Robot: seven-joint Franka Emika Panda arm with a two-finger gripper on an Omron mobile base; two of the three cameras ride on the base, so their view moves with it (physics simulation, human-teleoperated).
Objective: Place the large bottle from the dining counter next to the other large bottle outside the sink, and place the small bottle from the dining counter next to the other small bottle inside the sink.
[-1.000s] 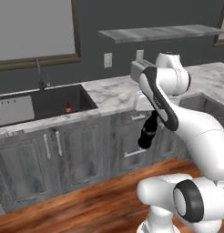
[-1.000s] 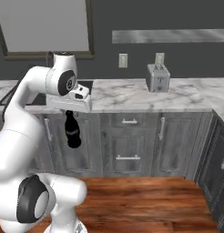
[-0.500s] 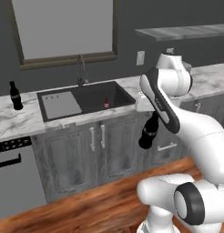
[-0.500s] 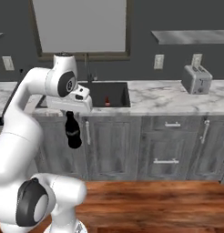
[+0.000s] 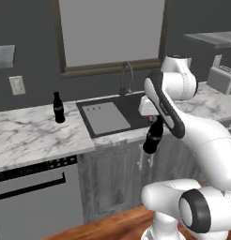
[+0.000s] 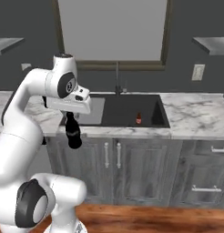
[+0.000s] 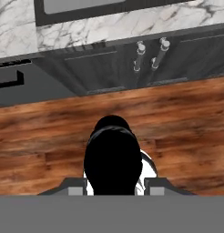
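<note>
My gripper [image 5: 155, 120] [image 6: 72, 113] is shut on the neck of a large black bottle [image 5: 152, 137] [image 6: 73, 132], which hangs upright in front of the cabinets, above counter height. In the hand view the bottle [image 7: 112, 159] stands dark between my fingers, over the wooden floor. The other large bottle [image 5: 58, 107] stands on the marble counter left of the sink [image 5: 131, 104] [image 6: 125, 111]. The other small bottle [image 6: 138, 119], reddish-brown, stands inside the basin, right of centre. The dining counter and its small bottle are out of view.
A grey ribbed drainboard [image 5: 106, 117] lies at the sink's left, a thin faucet [image 5: 127, 78] [image 6: 117, 77] behind it under a window. A toaster [image 5: 222, 78] sits on the counter far right. A dark appliance front [image 5: 35, 187] fills the lower left.
The base has moved, so the whole scene slid: the sink now sits in the middle of both views. The arm holds the same pose with the bottle still gripped.
</note>
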